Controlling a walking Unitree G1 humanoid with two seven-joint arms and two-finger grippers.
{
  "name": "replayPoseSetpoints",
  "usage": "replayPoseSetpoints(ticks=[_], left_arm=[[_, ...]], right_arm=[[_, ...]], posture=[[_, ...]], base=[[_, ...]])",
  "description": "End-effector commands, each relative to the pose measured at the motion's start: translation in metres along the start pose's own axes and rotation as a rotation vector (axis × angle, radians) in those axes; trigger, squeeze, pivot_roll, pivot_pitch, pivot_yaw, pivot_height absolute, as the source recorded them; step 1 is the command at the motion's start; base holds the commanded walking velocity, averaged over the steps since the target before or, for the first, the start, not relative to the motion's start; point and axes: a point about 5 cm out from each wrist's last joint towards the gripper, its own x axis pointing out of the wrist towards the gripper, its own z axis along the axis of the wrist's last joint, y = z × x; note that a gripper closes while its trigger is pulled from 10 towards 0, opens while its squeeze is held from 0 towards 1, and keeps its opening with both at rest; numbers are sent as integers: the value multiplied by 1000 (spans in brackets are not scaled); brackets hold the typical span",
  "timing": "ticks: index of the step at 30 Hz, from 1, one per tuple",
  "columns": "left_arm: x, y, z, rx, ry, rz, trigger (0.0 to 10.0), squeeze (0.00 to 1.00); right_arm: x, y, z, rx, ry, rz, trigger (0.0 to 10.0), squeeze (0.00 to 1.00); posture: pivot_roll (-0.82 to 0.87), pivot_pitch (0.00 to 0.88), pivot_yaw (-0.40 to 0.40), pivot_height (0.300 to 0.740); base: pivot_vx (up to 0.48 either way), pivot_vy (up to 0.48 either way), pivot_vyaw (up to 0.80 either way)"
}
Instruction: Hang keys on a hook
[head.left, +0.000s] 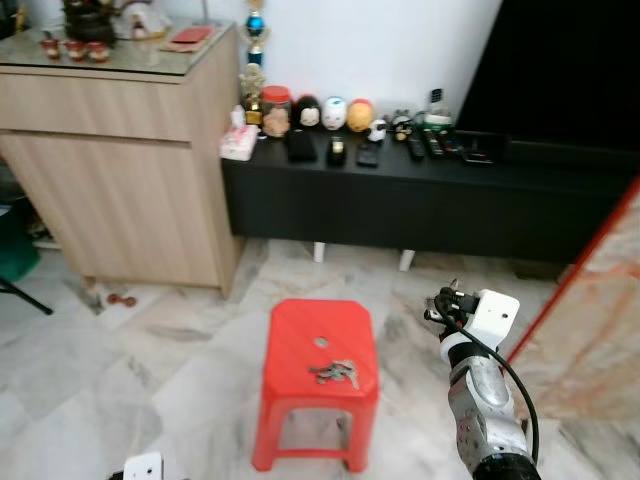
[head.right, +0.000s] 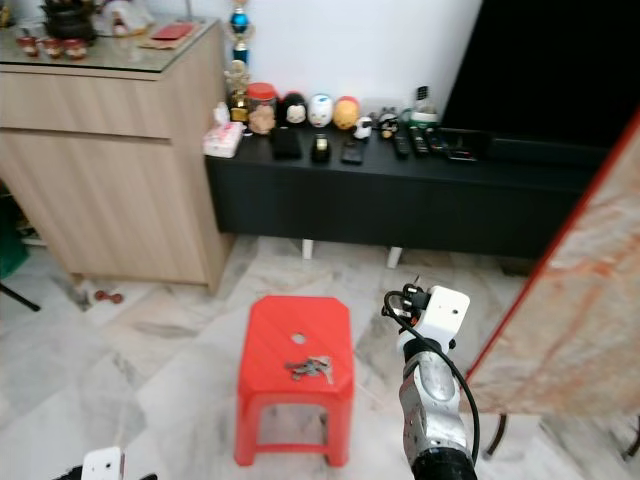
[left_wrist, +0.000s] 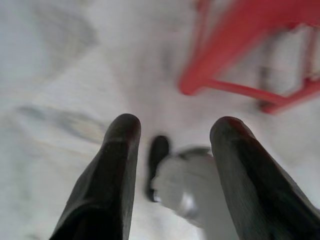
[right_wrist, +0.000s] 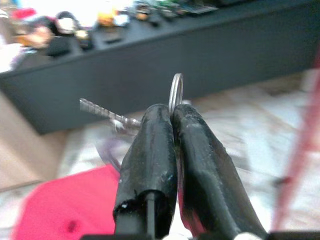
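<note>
Marble floor carries a red stool (head.left: 322, 345) bearing keys (head.left: 336, 373). Right gripper (right_wrist: 172, 117) clamps a key ring (right_wrist: 176, 91); left gripper (left_wrist: 172, 137) hangs spread.

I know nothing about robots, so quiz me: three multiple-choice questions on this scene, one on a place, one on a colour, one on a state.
1. Where does the loose bunch of keys lie?
A. on the stool
B. on the floor
C. on the black cabinet

2. What colour is the stool?
A. blue
B. red
C. white

3. How are the right gripper's fingers?
A. wide open
B. shut on a key ring
C. shut on nothing

Answers:
1 A: the keys rest on the stool seat.
2 B: seat and legs are red.
3 B: in the right wrist view the right gripper pinches a key ring, a key sticking out beside it.
</note>
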Motion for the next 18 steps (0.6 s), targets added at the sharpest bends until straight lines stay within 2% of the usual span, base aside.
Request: replayPoseSetpoints(ticks=[1, 18], left_arm=[[-2, 4, -4, 16, 21, 5, 10000, 0], [-2, 2, -4, 15, 16, 2, 10000, 0]], right_arm=[[3, 4, 8, 5, -33, 6, 10000, 0], [7, 3, 12, -3, -43, 8, 10000, 0]], posture=[[168, 0, -82, 740], [166, 0, -93, 740]], base=[[0, -326, 0], [0, -324, 0]])
